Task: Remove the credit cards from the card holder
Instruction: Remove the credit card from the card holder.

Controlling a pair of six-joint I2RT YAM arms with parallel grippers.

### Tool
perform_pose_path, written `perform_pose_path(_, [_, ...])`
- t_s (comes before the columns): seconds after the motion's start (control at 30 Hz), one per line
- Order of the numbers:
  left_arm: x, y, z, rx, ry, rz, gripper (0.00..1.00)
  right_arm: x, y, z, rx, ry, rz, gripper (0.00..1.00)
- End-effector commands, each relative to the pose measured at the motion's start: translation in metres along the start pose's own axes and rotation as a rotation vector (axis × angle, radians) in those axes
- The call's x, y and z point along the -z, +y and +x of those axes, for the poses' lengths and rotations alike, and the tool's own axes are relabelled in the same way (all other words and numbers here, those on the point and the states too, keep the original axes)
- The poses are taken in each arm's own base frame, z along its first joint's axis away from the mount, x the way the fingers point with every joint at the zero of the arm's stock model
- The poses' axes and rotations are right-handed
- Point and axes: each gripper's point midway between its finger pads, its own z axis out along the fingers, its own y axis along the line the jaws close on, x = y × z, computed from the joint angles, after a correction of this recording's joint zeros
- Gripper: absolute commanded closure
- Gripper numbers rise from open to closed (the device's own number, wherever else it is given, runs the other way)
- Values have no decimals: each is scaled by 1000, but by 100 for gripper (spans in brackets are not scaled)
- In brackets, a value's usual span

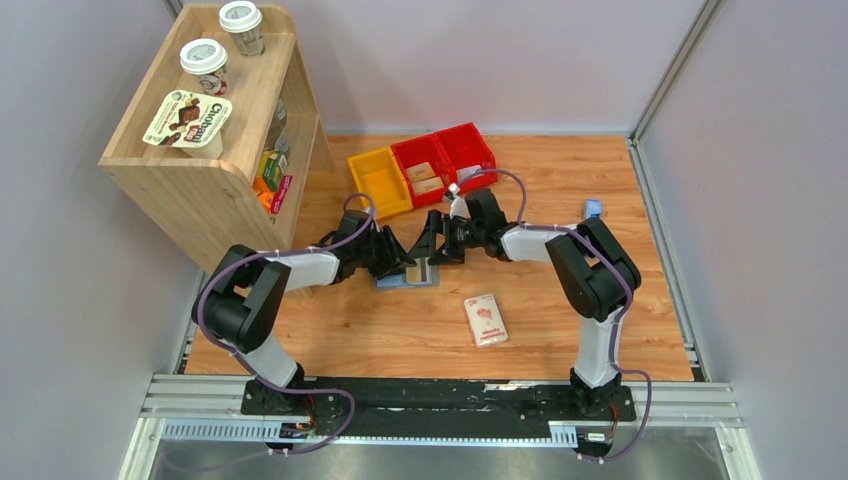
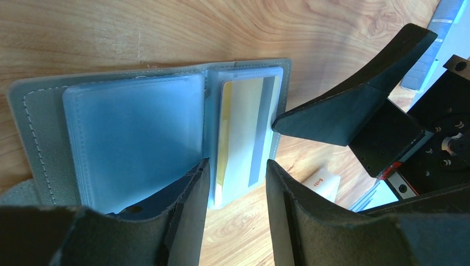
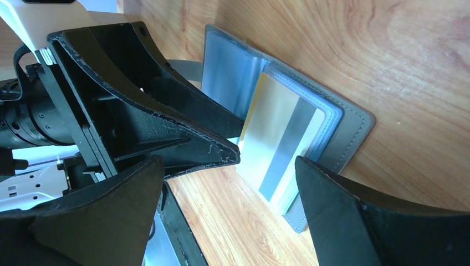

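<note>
1. The card holder (image 1: 407,277) lies opened flat mid-table, right between the two arms. A striped credit card (image 2: 244,133) sits in its right-hand pocket, long axis parallel to the fold.
2. The left gripper (image 1: 395,258) is low by the fold, its fingers partly apart and clamping nothing I can see. It looks to be lining up to close on the card.
3. The right gripper (image 1: 432,250) is spread wide, empty, straddling the card's page. I'd call the left the nearer hand for the pull, along that long axis.
</note>
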Motion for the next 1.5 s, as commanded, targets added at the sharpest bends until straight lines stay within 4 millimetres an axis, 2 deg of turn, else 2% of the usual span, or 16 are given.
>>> perform_pose_path(0.0, [-4, 1, -4, 11, -13, 5, 50, -7, 2, -3, 5, 2, -9, 3])
perform_pose_path(0.3, [-1, -1, -3, 52, -30, 71, 52, -9, 6, -3, 4, 5, -30, 3])
perform_pose_path(0.47, [3, -7, -7, 91, -64, 147, 59, -10, 5, -2, 0, 8, -31, 3])
perform_pose_path(0.97, [25, -36, -21, 45, -170, 304, 71, -9, 1, 2, -3, 17, -21, 2])
perform_pose_path(1.47, [20, -42, -17, 68, -140, 363, 78, -12, -2, 6, -11, 30, -23, 0])
